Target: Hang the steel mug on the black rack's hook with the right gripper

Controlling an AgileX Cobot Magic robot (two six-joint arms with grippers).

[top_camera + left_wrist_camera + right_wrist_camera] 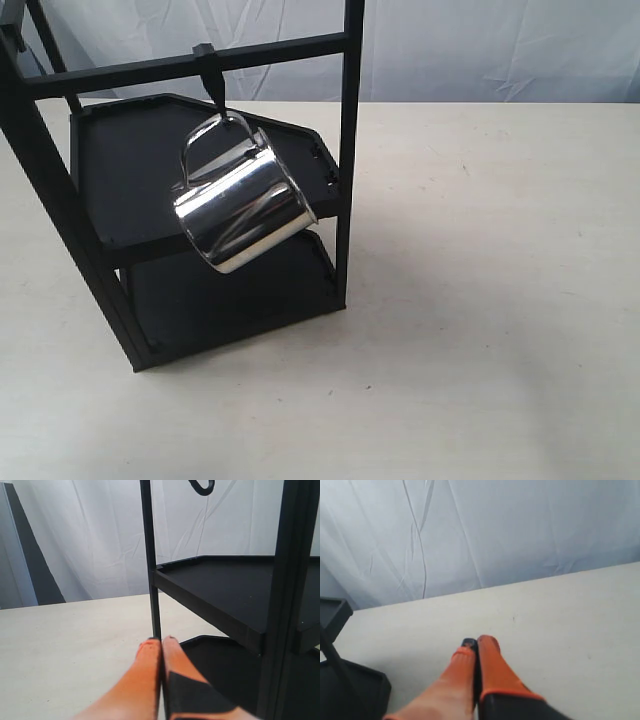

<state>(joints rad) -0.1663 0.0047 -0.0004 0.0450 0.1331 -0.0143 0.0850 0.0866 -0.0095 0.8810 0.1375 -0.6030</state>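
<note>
The steel mug hangs tilted by its looped handle from the hook on the black rack's crossbar, in front of the upper shelf. No gripper shows in the exterior view. In the right wrist view my right gripper is shut with nothing in it, over the bare table, with a corner of the rack off to one side. In the left wrist view my left gripper is shut and empty, close to a thin upright of the rack. The mug is out of both wrist views.
The pale table spreads to the right of the rack. A white cloth backdrop hangs behind it. A second black hook shows at the top of the left wrist view, above the rack's two shelves.
</note>
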